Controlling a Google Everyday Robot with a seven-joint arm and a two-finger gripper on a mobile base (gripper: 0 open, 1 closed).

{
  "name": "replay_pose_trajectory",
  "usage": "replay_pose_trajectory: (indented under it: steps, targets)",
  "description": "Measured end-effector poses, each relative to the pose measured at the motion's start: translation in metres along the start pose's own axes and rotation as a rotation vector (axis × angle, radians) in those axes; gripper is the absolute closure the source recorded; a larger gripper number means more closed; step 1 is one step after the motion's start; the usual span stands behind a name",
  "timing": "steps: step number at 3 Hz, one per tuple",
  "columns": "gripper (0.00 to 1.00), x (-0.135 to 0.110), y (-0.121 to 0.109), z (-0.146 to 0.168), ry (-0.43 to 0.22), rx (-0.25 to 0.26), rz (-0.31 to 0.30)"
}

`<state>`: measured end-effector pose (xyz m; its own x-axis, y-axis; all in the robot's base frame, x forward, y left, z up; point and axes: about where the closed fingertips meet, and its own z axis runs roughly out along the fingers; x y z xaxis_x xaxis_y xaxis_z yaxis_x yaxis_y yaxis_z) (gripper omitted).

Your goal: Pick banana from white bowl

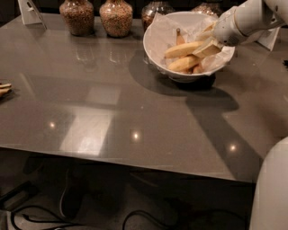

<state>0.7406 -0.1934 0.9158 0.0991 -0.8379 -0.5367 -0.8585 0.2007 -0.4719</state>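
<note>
The white bowl (157,42), lined with crumpled white paper, stands at the back right of the grey table. The long, pale yellow banana (182,49) lies across it, left end lower. A shorter, plumper banana (183,64) lies just in front, and a small thin orange-brown one (179,36) sticks up behind. My gripper (208,44) reaches into the bowl from the right and sits at the long banana's right end, touching or nearly touching it. The white arm (245,18) hides the bowl's right rim.
Several glass jars with brown filling (77,15) (116,17) line the table's back edge, left of the bowl. White card stands sit at the back left (29,11) and far right (270,38). A small object (3,89) lies at the left edge. My white body (270,193) fills the bottom right.
</note>
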Motion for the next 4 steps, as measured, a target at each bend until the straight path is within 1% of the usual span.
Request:
replay_pose_trajectory:
  steps: [1,2,3,4]
  targets:
    - [1.00,-0.010,0.002,-0.009,-0.004,-0.006,-0.026]
    - [1.00,-0.024,0.000,-0.030,-0.019,0.023,-0.036]
    - [1.00,-0.038,-0.003,-0.059,-0.047,0.075,-0.028]
    - [1.00,-0.046,0.000,-0.089,-0.129,0.131,0.027]
